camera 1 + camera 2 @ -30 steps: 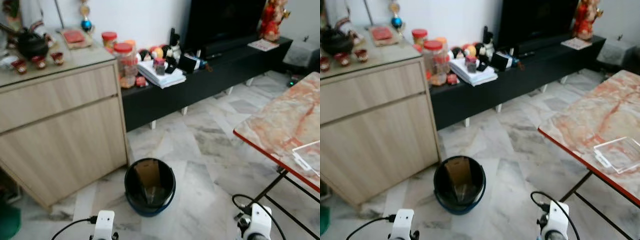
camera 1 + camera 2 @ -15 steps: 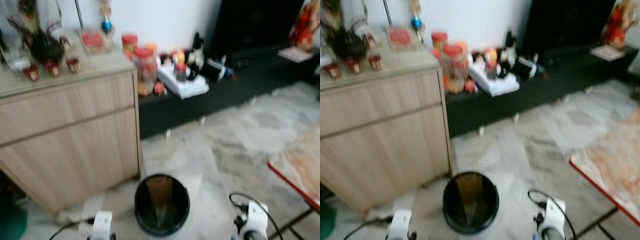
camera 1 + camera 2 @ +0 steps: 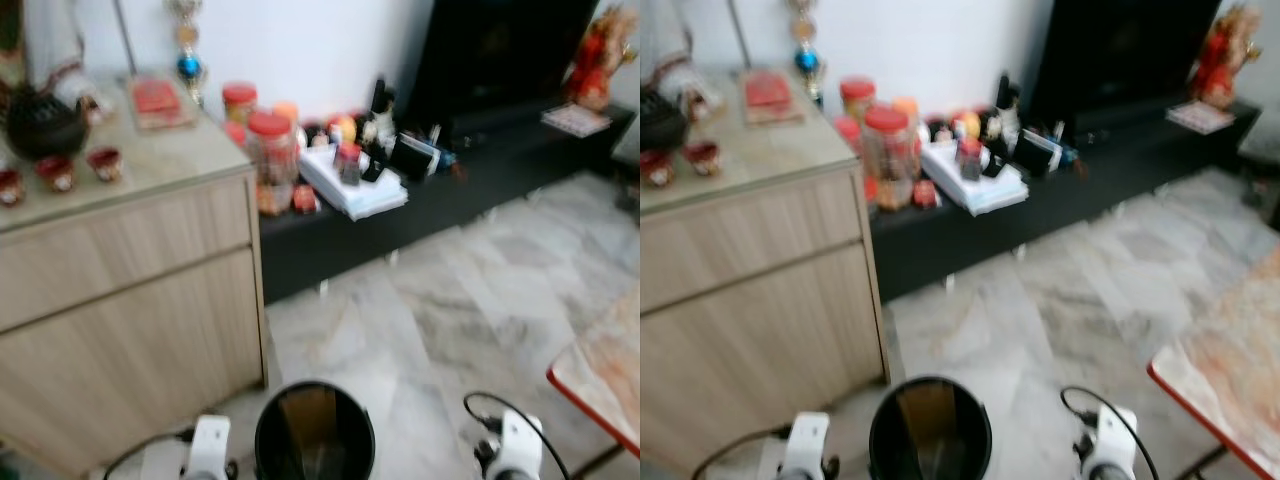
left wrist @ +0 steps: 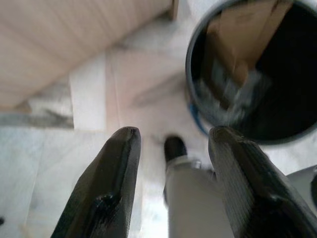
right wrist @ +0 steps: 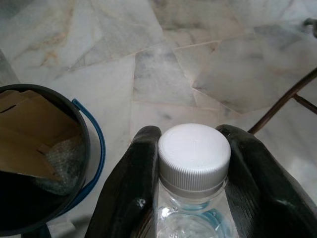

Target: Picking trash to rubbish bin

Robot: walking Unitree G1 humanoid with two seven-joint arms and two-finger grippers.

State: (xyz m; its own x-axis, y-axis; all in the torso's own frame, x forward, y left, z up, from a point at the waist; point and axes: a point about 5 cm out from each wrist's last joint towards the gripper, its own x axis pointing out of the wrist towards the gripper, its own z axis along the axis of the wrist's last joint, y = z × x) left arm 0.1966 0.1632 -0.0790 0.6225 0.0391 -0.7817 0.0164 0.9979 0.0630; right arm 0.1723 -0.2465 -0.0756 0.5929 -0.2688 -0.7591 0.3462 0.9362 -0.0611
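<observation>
Between the right tool (image 5: 193,198) fingers sits a capped bottle (image 5: 194,153); left tool (image 4: 173,163) gapes by bin (image 4: 257,74).

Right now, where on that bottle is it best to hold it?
At the neck, just under the white cap, as the right gripper has it: one finger on each side. The bottle narrows there, and the ridged cap above probably keeps it from slipping down over the bin.

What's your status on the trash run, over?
Right pincer shut on clear bottle. Left pincer open, nothing held. Bin on floor between both arms, cardboard inside. Nothing in the way.
</observation>
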